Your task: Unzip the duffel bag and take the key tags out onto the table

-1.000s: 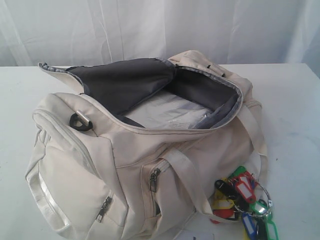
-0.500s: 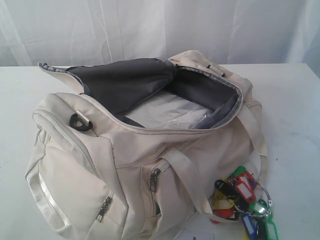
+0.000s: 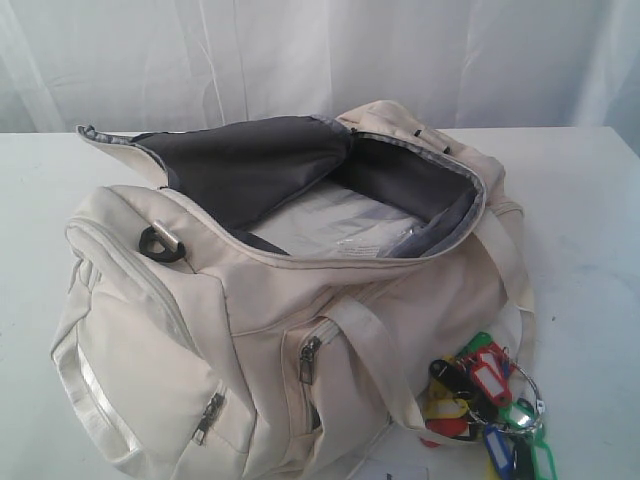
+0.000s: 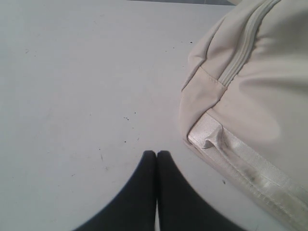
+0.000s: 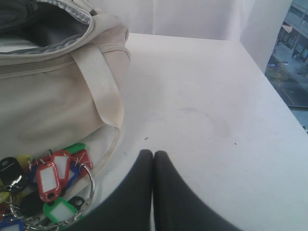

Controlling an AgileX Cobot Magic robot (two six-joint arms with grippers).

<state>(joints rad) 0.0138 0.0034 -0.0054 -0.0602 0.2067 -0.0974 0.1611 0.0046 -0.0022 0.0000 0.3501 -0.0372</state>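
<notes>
Sprawling across the centre and lower left of the exterior frame, the large cream-beige fabric duffel bag (image 3: 250,330) lies on the wide white tabletop (image 3: 580,220) with its main zipper undone. Its flap is thrown back toward the upper left, baring the dark grey lining (image 3: 250,165) and a pale, crinkled sheet (image 3: 335,225) inside. A black D-ring (image 3: 157,240) sits on the bag's left end, and metal zipper pulls (image 3: 310,358) hang at the side pockets beside a cream webbing strap (image 3: 365,345). The bunch of small plastic key tags (image 3: 485,400), red, green, yellow, blue and black with white labels on metal rings, rests on the table at the lower right of the frame, against the bag's base. Each wrist camera shows its own pincer pressed fully together, black fingers meeting and holding nothing over bare tabletop: the left gripper (image 4: 156,155) near the bag's end, the right gripper (image 5: 153,154) near the tags. A white curtain (image 3: 300,60) hangs behind.
</notes>
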